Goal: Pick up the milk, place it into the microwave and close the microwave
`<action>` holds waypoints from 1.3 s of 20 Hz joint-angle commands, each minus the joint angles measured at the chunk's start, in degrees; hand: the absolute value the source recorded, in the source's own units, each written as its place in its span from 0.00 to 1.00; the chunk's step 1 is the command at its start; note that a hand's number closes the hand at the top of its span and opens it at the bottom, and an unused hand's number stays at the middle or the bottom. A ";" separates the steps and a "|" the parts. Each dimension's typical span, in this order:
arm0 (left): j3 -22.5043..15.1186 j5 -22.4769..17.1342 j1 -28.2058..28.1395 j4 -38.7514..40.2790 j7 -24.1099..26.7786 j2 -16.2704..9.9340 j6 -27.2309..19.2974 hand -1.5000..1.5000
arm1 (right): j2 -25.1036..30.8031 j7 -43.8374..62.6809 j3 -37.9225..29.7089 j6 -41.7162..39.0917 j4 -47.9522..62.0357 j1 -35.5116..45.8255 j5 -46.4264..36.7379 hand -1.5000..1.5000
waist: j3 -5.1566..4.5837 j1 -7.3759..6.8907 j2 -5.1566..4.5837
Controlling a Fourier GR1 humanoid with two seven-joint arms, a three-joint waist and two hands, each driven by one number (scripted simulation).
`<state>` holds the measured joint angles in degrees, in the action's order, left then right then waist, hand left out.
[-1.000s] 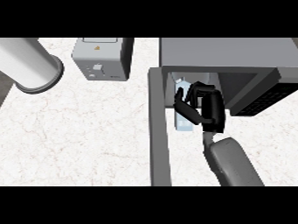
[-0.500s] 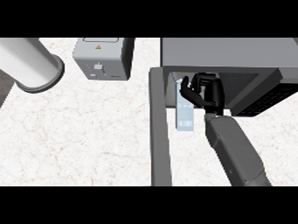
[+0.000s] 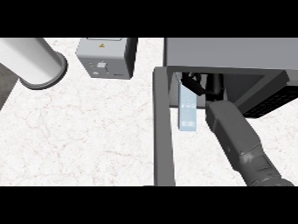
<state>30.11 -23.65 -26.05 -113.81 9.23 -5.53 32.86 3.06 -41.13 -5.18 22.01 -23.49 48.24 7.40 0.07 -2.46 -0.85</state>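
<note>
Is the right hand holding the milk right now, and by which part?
Cannot tell: the right hand is inside the microwave, fingers mostly hidden. The milk carton lies beside the forearm.

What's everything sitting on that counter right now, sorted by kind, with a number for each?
Microwave, its door open: 1
Milk carton, tall and pale blue, at the microwave's mouth: 1
Small grey box with a warning sticker: 1
White cylinder: 1
Robot hands showing: 1, the right hand, reaching into the microwave
Total: 5
</note>
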 commanded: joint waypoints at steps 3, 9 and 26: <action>-0.89 0.83 1.92 1.14 0.17 0.55 0.16 0.00 | 1.06 -3.54 -1.03 5.99 8.98 6.96 -2.82 1.00 | 0.03 -1.47 -0.60; -1.19 2.83 4.92 3.64 1.13 0.16 -0.31 0.00 | 4.46 -1.78 3.93 15.52 13.36 11.57 -10.13 1.00 | -0.05 -1.33 -0.68; -0.88 3.27 6.28 7.14 2.24 -1.38 2.00 0.00 | 7.63 0.45 -0.23 25.51 18.03 11.92 -9.26 1.00 | 0.11 -3.72 -2.09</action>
<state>29.23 -20.77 -20.29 -108.18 10.91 -6.57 34.27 9.01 -40.08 -4.69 46.63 -6.35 60.72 -2.11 0.17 -5.72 -2.52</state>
